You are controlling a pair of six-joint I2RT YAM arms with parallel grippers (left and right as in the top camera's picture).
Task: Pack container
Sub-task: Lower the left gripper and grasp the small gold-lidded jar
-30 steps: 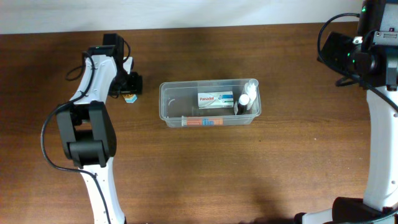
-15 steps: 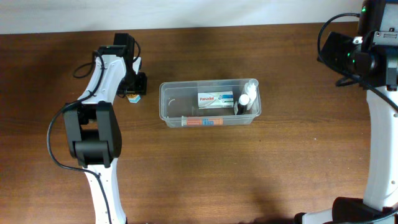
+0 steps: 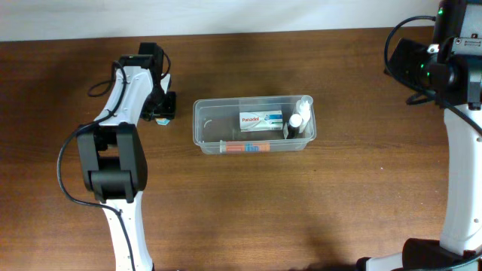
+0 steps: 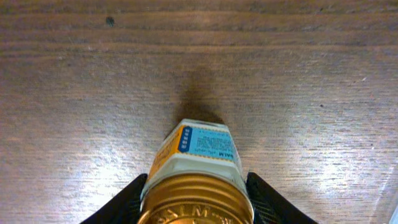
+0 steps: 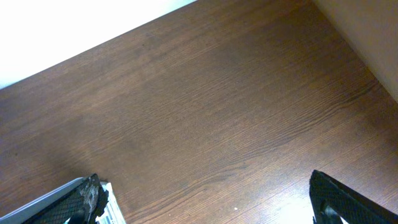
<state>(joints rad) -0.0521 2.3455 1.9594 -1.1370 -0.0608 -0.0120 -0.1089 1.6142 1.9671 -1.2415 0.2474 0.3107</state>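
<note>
- My left gripper (image 3: 160, 110) sits at the far left of the table (image 3: 301, 211), with its fingers (image 4: 127, 200) closed in narrow on a small jar (image 4: 198, 168).
- The jar has a gold lid and a blue and yellow label. It stands on the wood, and I touch the lid on both sides (the wrist view shows a black finger tight against each flank).
- The container (image 3: 197, 126) lies in the middle of the table, just right of the jar and apart from it.
- Inside it are a white Panadol box (image 3: 261, 120) near the middle, white bottles (image 3: 300, 119) upright at the right end, and a long orange and blue pack (image 3: 245, 147) along the near wall.
- My right gripper (image 5: 204, 186) is held up at the far right, well apart from the container. Its fingers are spread wide with only bare wood between them.
</note>
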